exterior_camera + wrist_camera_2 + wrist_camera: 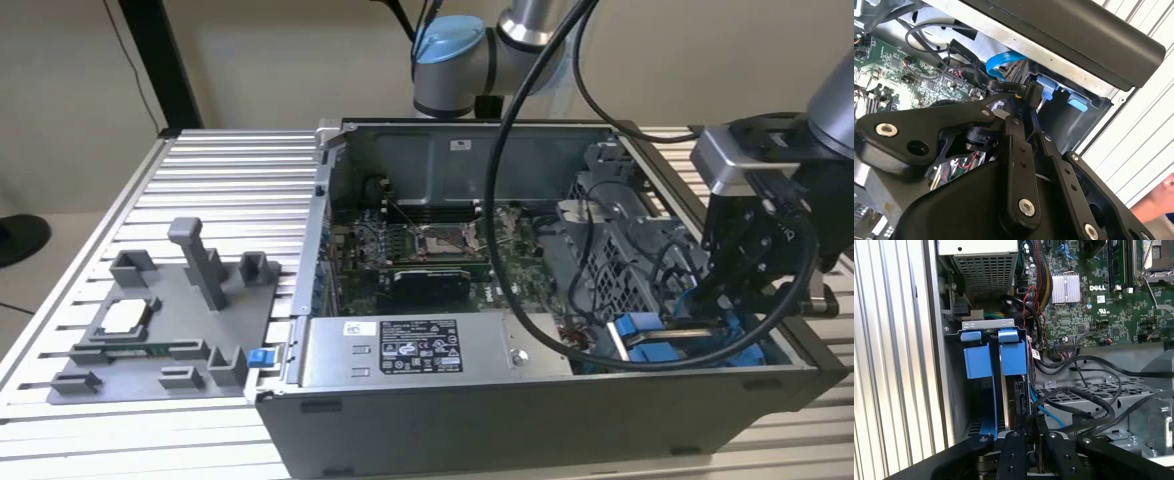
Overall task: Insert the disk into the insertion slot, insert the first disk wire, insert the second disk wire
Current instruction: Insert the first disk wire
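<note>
Clenched, by the look of it, the hand (pixel 1023 102) pinches the black plug of a disk wire (pixel 1033 91) at the back edge of the disk (pixel 1020 395), which stands edge-on in its blue carrier (pixel 1013 357) inside the insertion slot (pixel 974 426). I'd judge the plug light and rigid and its cable limp, so the hold belongs on the plug body. It looks small and black, trailing a flat dark ribbon.

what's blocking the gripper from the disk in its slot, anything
Nothing visible. The gripper is right at the disk, which stands edge-on in the insertion slot. The black cables loop to one side over the perforated cage, not between them.
</note>
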Motion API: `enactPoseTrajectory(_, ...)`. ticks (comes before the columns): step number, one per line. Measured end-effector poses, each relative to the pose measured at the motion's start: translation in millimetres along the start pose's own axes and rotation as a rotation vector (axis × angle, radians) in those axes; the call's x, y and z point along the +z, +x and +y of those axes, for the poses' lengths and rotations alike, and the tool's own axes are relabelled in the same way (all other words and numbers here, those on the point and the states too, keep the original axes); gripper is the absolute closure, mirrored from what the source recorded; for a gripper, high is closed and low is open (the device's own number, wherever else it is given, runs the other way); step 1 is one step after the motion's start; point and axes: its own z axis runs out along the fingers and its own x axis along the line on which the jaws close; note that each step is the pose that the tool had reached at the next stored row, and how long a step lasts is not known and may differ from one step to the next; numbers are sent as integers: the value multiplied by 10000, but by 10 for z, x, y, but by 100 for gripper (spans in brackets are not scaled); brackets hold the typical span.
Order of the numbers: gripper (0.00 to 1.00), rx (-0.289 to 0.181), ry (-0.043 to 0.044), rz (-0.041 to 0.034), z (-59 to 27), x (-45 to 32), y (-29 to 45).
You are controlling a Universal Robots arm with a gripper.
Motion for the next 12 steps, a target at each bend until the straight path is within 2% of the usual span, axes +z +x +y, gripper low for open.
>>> enactPoseTrajectory(12,100,-156,-4,2,3,26,5)
